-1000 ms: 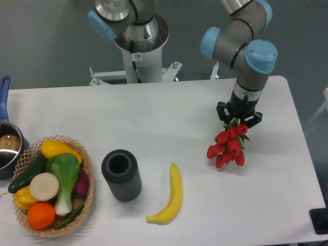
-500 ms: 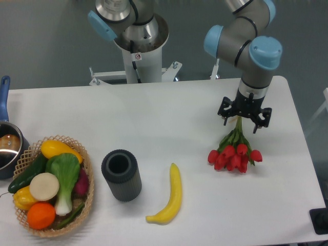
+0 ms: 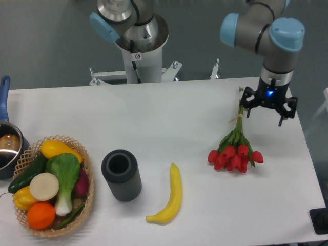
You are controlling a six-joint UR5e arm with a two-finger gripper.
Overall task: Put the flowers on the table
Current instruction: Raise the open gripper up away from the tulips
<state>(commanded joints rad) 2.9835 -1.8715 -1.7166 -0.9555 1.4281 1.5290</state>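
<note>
The flowers (image 3: pixel 234 150) lie flat on the white surface (image 3: pixel 169 113), red heads toward the front edge, stems pointing back. The gripper (image 3: pixel 268 105) hangs just right of the stem tips, spread wide and holding nothing. Farther left sit a banana (image 3: pixel 169 197), a dark cylinder (image 3: pixel 121 175), and a basket (image 3: pixel 87 179) of vegetables.

The tabletop (image 3: pixel 154 118) looks smooth, matt white. The flowers (image 3: pixel 234 151) have slightly glossy, plastic-looking red heads, and the banana (image 3: pixel 170 197) has a waxy sheen. The basket (image 3: pixel 87 179) is rough woven wicker beside a matt, ribbed dark cylinder (image 3: pixel 121 175).
</note>
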